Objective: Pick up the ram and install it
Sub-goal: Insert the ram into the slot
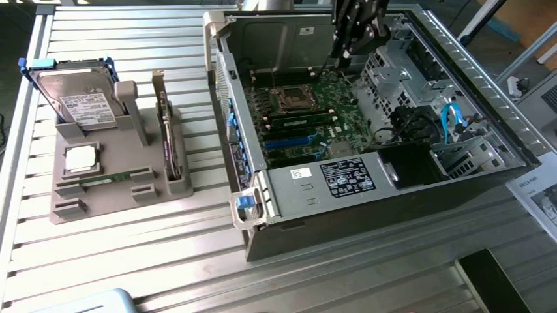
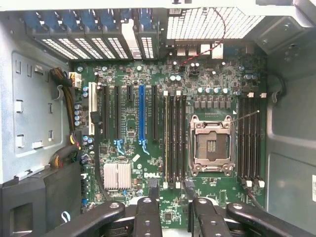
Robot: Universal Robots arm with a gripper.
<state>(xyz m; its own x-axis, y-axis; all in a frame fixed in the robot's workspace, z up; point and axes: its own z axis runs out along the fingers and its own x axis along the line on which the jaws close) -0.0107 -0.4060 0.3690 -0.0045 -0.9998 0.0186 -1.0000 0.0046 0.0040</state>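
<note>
I've got the end effector point(image 1: 348, 53) spread wide and empty, hanging over the open computer case point(image 1: 291, 195) to look down on the motherboard point(image 2: 148, 163), while the ram point(image 1: 117, 177) lies slotted for pickup in its grey holder point(image 1: 78, 199) near the bench's point(image 1: 174, 261) edge on the exterior view's left.

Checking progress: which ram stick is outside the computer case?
The ram lying in the grey tray on the table; the other ram stands seated on the motherboard, inside the case.
</note>
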